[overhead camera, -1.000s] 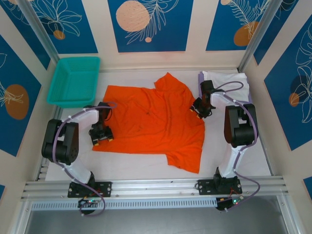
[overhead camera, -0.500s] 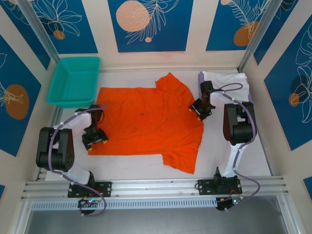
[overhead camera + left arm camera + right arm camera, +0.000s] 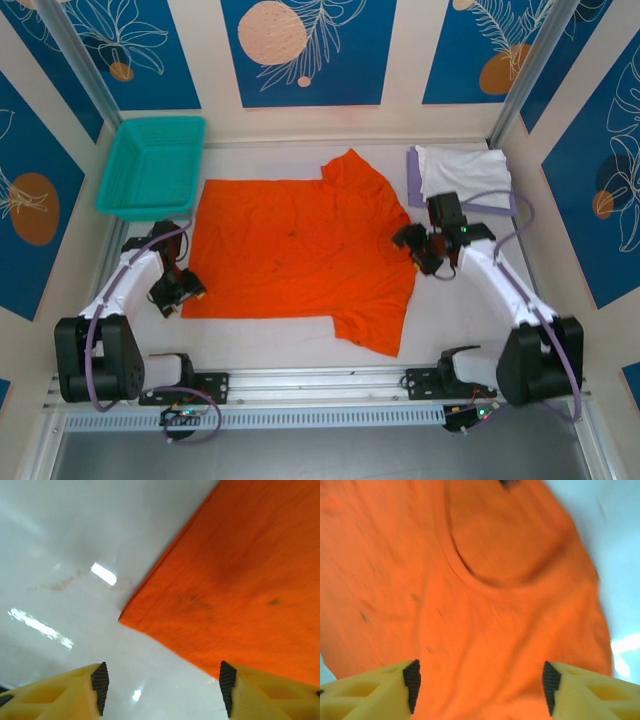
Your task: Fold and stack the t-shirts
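The orange t-shirt [image 3: 300,250] lies spread flat in the middle of the table, collar toward the right. Its lower left corner [image 3: 145,615] shows just ahead of my left gripper [image 3: 162,692], which stands open over bare table at the shirt's near left edge [image 3: 178,290]. My right gripper [image 3: 479,687] hangs open above the shirt's collar area [image 3: 505,555], at the shirt's right side [image 3: 418,245]. A white folded t-shirt [image 3: 463,175] rests on a pale lavender one [image 3: 412,180] at the back right.
A teal mesh basket [image 3: 152,165] sits at the back left corner. The white table [image 3: 270,345] has free room in front of the shirt. Patterned walls close in the left, right and back sides.
Both arms have pulled back toward the near edge. The left gripper slid off the shirt's left hem onto bare table. The right gripper rose higher above the shirt. The shirt lies flatter.
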`<state>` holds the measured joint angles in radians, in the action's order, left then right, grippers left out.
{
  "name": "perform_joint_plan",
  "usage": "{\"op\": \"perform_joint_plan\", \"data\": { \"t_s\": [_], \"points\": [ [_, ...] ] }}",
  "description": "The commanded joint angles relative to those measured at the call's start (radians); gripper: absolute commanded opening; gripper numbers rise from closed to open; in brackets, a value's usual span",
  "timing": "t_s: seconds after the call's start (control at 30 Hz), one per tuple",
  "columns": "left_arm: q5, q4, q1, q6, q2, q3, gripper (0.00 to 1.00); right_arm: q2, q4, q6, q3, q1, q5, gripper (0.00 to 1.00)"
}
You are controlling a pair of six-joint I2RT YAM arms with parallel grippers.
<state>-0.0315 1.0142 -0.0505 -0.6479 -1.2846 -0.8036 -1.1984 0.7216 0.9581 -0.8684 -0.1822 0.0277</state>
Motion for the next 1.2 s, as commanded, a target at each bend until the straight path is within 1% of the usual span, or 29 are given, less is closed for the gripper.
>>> {"op": "perform_joint_plan", "data": {
  "t_s": [0.0, 0.07, 0.17, 0.2, 0.33, 0.4, 0.43, 0.57, 0.7, 0.83, 0.93, 1.07, 1.17],
  "points": [
    [0.107, 0.000, -0.030, 0.002, -0.028, -0.005, 0.61, 0.157, 0.223, 0.077, 0.132, -0.045, -0.046, 0.60],
    [0.115, -0.004, -0.040, -0.004, -0.044, 0.003, 0.63, 0.234, 0.306, 0.125, 0.185, -0.075, -0.059, 0.54],
    [0.153, -0.042, -0.063, -0.022, -0.041, 0.049, 0.67, 0.297, 0.349, 0.185, 0.252, -0.128, -0.111, 0.47],
    [0.163, -0.055, -0.067, -0.025, -0.044, 0.063, 0.67, 0.307, 0.347, 0.221, 0.277, -0.168, -0.117, 0.45],
    [0.145, -0.069, -0.071, -0.031, -0.067, 0.063, 0.67, 0.274, 0.269, 0.320, 0.350, -0.290, -0.152, 0.44],
    [0.147, -0.088, -0.072, -0.044, -0.075, 0.068, 0.67, 0.265, 0.247, 0.363, 0.367, -0.350, -0.134, 0.43],
    [0.154, -0.099, -0.072, -0.053, -0.077, 0.073, 0.67, 0.264, 0.248, 0.379, 0.372, -0.363, -0.127, 0.43],
    [0.168, -0.140, -0.072, -0.085, -0.087, 0.095, 0.65, 0.270, 0.226, 0.416, 0.412, -0.367, -0.138, 0.40],
    [0.160, -0.162, -0.072, -0.085, -0.102, 0.098, 0.62, 0.231, 0.138, 0.433, 0.464, -0.372, -0.178, 0.39],
    [0.180, -0.178, -0.072, -0.087, -0.114, 0.106, 0.56, 0.212, 0.112, 0.450, 0.467, -0.399, -0.131, 0.38],
    [0.170, -0.175, -0.072, -0.082, -0.118, 0.104, 0.53, 0.201, 0.082, 0.456, 0.480, -0.407, -0.116, 0.37],
    [0.160, -0.179, -0.073, -0.074, -0.123, 0.100, 0.46, 0.171, 0.033, 0.459, 0.502, -0.414, -0.119, 0.31],
    [0.151, -0.181, -0.072, -0.069, -0.133, 0.098, 0.41, 0.170, 0.043, 0.459, 0.499, -0.426, -0.100, 0.26]
  ]
}}
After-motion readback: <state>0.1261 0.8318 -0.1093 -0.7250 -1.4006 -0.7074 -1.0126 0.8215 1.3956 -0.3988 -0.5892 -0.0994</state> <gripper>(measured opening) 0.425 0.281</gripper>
